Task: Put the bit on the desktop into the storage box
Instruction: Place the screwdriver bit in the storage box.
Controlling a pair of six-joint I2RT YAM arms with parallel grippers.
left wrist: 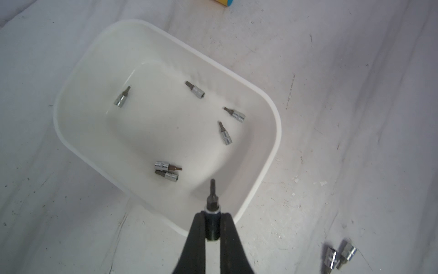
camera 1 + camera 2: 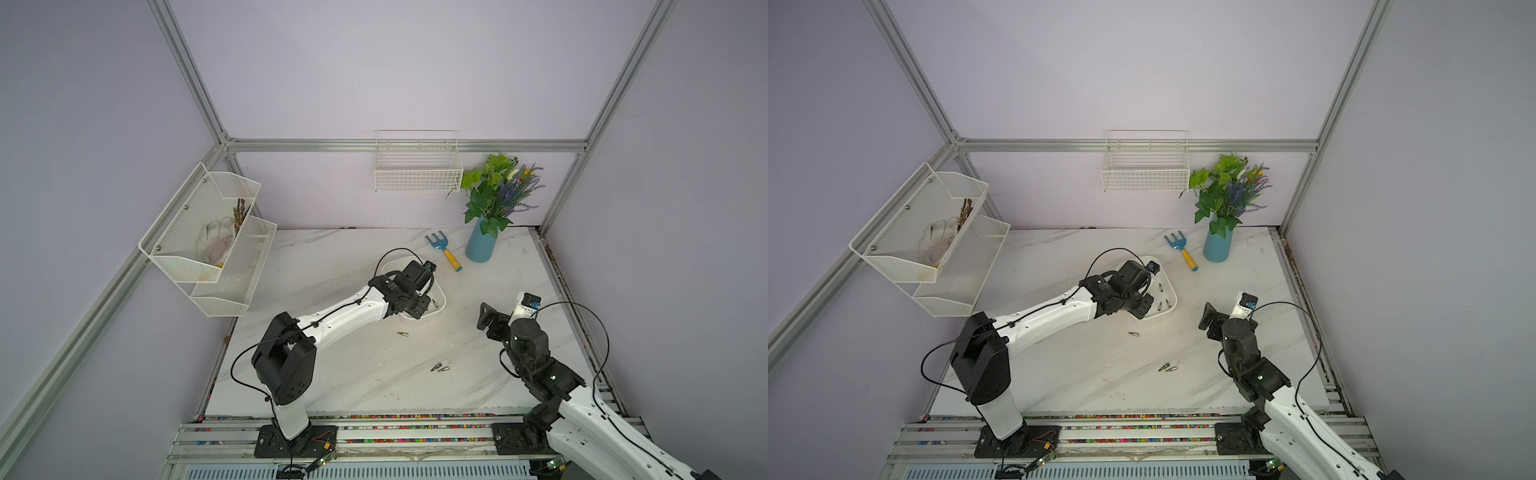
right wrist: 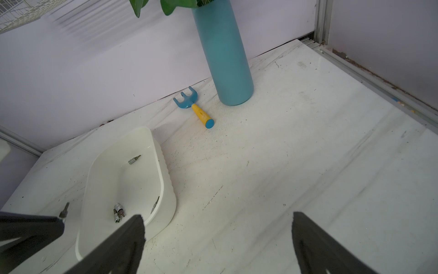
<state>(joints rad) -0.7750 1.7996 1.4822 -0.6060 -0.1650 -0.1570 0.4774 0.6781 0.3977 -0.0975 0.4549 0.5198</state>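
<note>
Left gripper: your left gripper [image 1: 212,215] is pinched narrow on the silver base of the held bit [image 1: 212,194], with nothing else in it.
Held bit axis: the long axis runs in line with the fingers, dark tip leading and aimed down.
Storage box: the storage box [image 1: 265,147] sits directly under that tip, which hangs inside the rim at the near corner. In a top view most of the tub [image 2: 440,293] lies at roughly 11 o'clock from the gripper. The six bits [image 1: 224,133] lie flat on its floor.
Coming move: by my reading, you only need to let go. A nudge toward 11 o'clock would keep the drop off the sloped wall.
Single bit: the single bit [image 2: 402,333] lies on the desktop [image 2: 353,374] at about 7 o'clock from the left gripper, axis roughly 3-to-9. Your left arm is nearer.
Pair of bits: the pair of bits [image 2: 440,367] lies close together at about 5 o'clock, roughly between both arms.
Right gripper: your right gripper [image 3: 217,215] stands wide and empty, well apart from the box, between its 3 and 4 o'clock.
Surface: the top is flat, white, marbled and scuffed, so the bits may roll.
Room: the rake [image 2: 444,251] and vase [image 2: 481,245] stand at the box's 1 o'clock, clear of your path.
</note>
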